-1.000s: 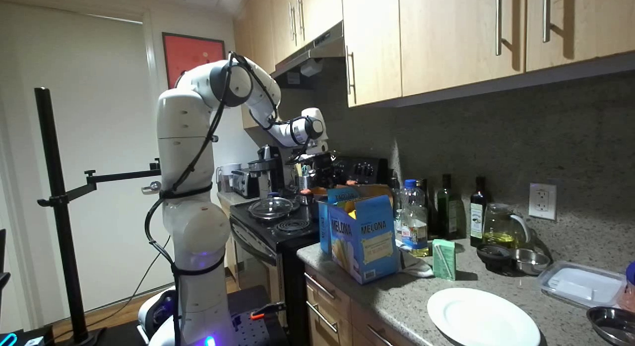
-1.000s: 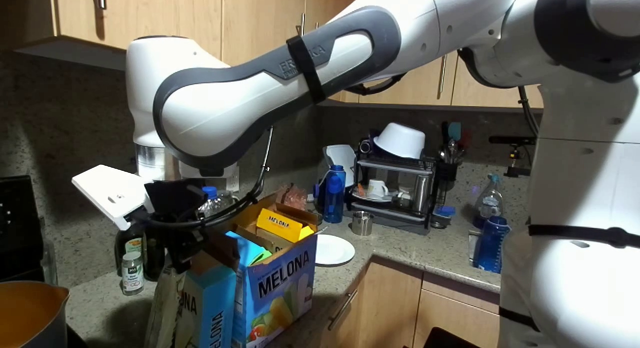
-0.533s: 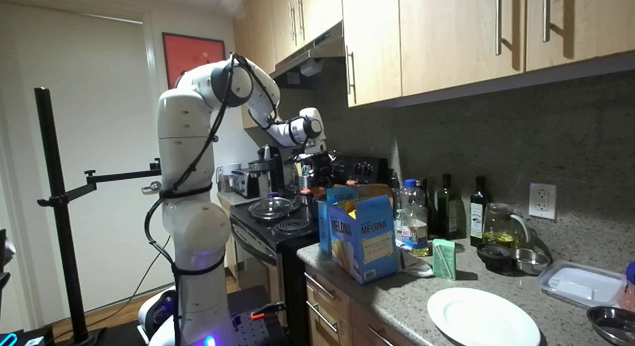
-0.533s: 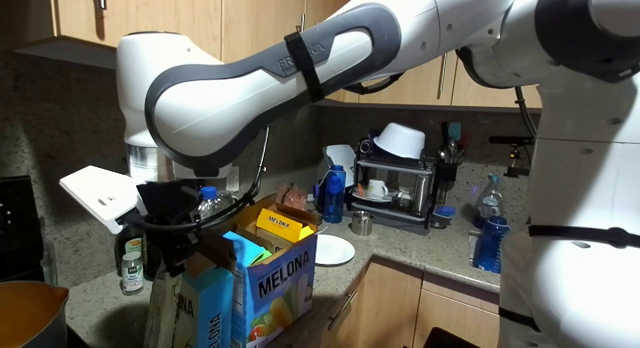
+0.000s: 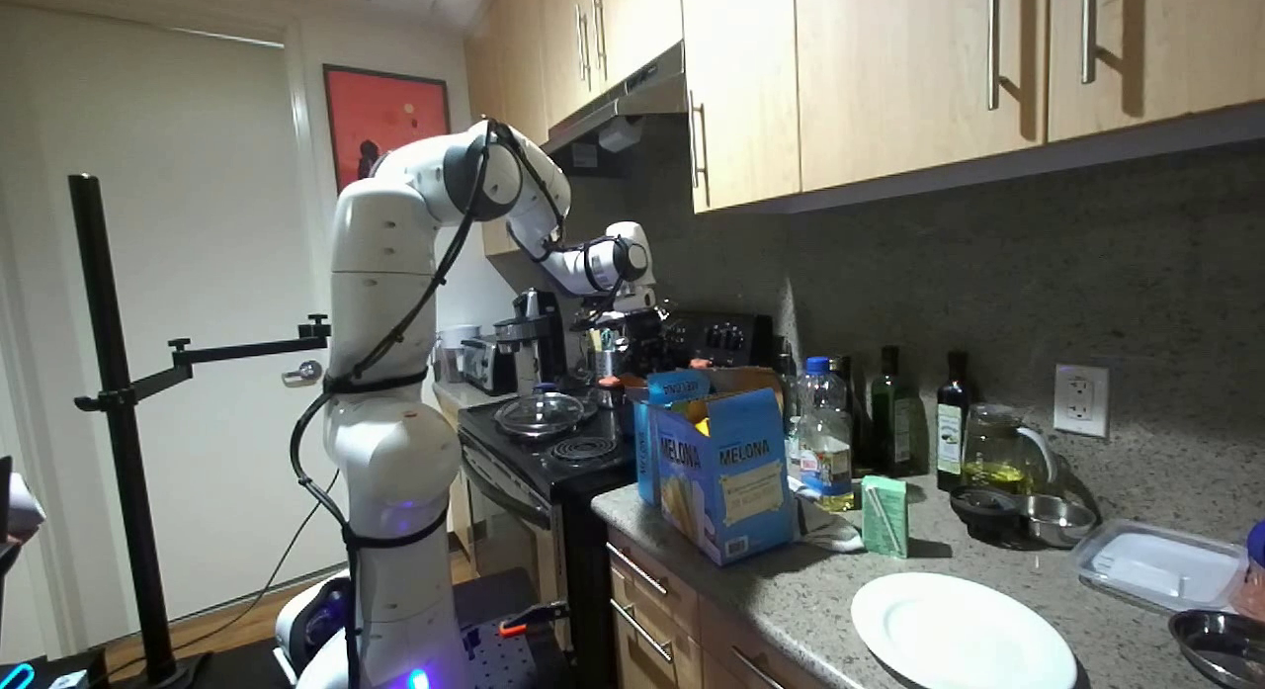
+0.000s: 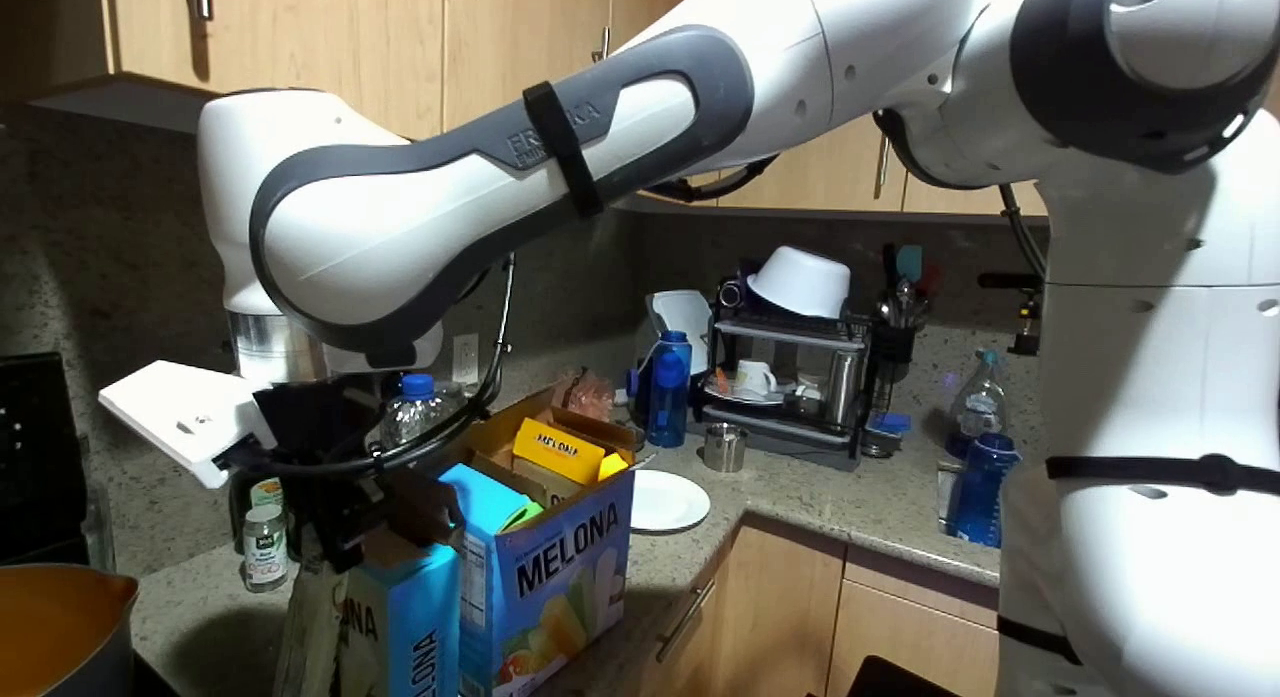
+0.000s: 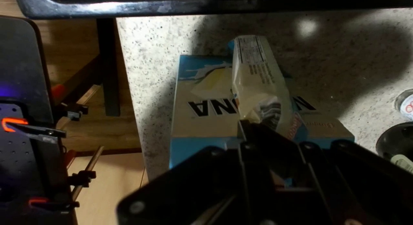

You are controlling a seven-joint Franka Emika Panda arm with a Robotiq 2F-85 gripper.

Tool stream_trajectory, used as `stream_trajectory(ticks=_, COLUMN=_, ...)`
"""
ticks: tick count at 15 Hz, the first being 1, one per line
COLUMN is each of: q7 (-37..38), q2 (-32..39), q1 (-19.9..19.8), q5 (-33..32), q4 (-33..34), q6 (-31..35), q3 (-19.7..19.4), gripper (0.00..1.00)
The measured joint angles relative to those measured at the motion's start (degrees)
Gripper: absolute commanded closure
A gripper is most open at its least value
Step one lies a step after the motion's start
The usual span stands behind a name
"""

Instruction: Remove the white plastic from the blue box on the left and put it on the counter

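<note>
the black two-fingered gripper [image 7: 252, 125] is clenched on the white plastic packet [image 7: 259, 79], just outside the blue cardboard box [image 7: 200, 121]; removal appears complete. release onto the speckled grey stone counter [image 7: 145, 73] remains.

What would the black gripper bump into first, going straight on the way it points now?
Probably the long white plastic packet at the tip of the gripper; beyond it, the blue-sided cardboard MELONA box or speckled grey stone counter; depth is unclear.
</note>
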Motion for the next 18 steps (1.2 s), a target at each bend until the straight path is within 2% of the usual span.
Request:
stream_trajectory(ticks=7, q7=0.0, q2=3.8, q1=1.6, q5=-3.0, q4=5.6, q6=-5.2, q3=-0.1, gripper=0.94)
stream_trajectory(ticks=18, q7=0.0, q2=7.6, q1=3.7, q5=-5.2, q4=11.7, q6=-7.2, q3=-0.6, gripper=0.94)
